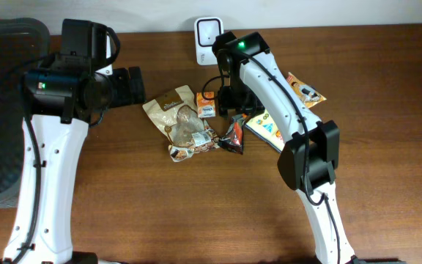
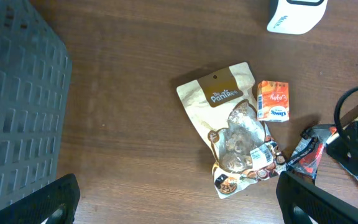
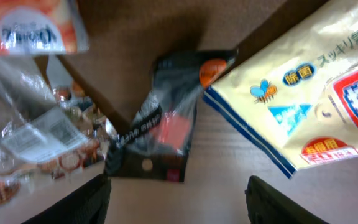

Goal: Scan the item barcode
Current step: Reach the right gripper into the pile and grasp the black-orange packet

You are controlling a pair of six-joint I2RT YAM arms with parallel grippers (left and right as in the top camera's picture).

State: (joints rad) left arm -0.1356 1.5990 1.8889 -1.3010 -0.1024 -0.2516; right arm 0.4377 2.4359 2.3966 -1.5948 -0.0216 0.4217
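The white barcode scanner (image 1: 208,33) stands at the table's back edge, and its base also shows in the left wrist view (image 2: 294,14). Several items lie in front of it: a beige cookie pouch (image 1: 178,117), a small orange carton (image 1: 206,105), a dark snack packet (image 1: 233,136) and a yellow-white packet (image 1: 266,126). My right gripper (image 3: 179,199) hangs open just above the table, with the dark snack packet (image 3: 160,134) right ahead of its fingertips and nothing between them. My left gripper (image 2: 179,205) is wide open and empty, high over bare wood left of the cookie pouch (image 2: 232,124).
A grey mesh basket (image 1: 6,110) fills the table's left side, close beside the left arm. Another orange packet (image 1: 305,88) lies to the right of the right arm. The yellow-white packet (image 3: 303,93) lies close to the right gripper's right finger.
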